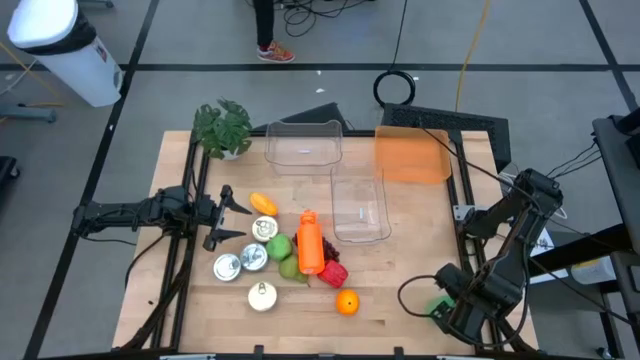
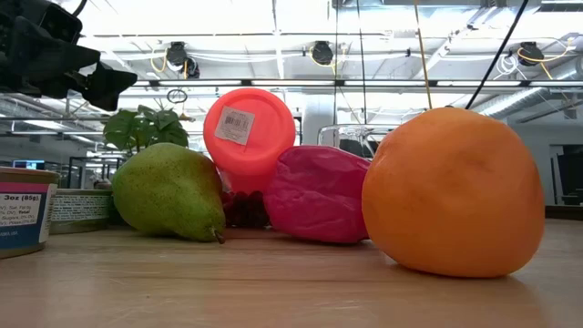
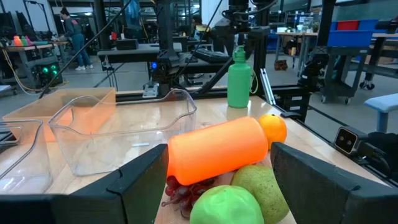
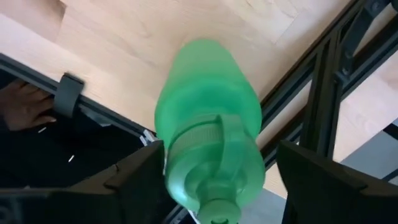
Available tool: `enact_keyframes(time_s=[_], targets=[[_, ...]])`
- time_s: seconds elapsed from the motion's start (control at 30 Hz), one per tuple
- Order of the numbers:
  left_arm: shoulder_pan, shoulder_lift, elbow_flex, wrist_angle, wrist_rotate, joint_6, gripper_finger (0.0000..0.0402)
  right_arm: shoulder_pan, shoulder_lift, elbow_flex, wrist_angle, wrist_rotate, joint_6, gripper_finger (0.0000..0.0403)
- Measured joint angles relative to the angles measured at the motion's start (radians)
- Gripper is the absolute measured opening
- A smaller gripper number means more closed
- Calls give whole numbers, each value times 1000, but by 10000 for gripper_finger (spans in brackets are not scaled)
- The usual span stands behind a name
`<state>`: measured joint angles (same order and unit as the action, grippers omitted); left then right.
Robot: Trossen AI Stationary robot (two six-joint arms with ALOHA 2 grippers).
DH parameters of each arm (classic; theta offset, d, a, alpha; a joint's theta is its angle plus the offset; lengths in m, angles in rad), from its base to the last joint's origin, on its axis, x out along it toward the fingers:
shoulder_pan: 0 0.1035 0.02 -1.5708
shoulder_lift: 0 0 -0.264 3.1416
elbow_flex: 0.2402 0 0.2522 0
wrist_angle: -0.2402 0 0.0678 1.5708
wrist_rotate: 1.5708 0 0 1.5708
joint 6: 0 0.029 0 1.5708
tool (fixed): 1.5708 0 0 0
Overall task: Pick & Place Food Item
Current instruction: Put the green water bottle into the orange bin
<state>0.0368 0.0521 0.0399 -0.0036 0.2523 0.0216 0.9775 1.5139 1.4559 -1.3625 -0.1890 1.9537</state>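
A cluster of food sits near the middle of the wooden table [image 1: 400, 290]: an orange bottle [image 1: 310, 241] lying on its side, its long axis running from the near edge toward the far edge, with a green apple [image 1: 279, 246], a pear [image 1: 290, 267], dark grapes [image 3: 180, 191], a red packet [image 1: 332, 273] and an orange [image 1: 347, 302] crowded against it. A yellow fruit [image 1: 263, 204], three tins [image 1: 241, 262] and a white item [image 1: 262, 296] lie on the left arm's side of the pile. Beyond the food stand two clear bins [image 1: 358, 205] and an orange bin [image 1: 410, 156].

The left hand [image 1: 238, 215] hovers just beside the cluster, its fingers spread with nothing between them, pointing across the table at the food; its wrist view shows the apple and bottle straight ahead between the fingers. It is plainly the nearer arm, and the bottle lies crosswise to its reach.

The right hand [image 4: 217, 171] is well apart at the table's near right corner, its fingers standing either side of an upright green bottle [image 4: 208, 143]; whether they press on it cannot be told. A potted plant [image 1: 222, 128] stands at the far left corner.
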Motion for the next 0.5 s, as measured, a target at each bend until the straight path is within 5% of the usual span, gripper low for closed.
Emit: enact_keyframes(time_s=[0.2,0.5], targets=[[0,0,0,0,0,0,292,0,0,0,5,-37,-2,204],[0,0,0,0,0,0,292,-19,-5,1,-4,56,-86,204]])
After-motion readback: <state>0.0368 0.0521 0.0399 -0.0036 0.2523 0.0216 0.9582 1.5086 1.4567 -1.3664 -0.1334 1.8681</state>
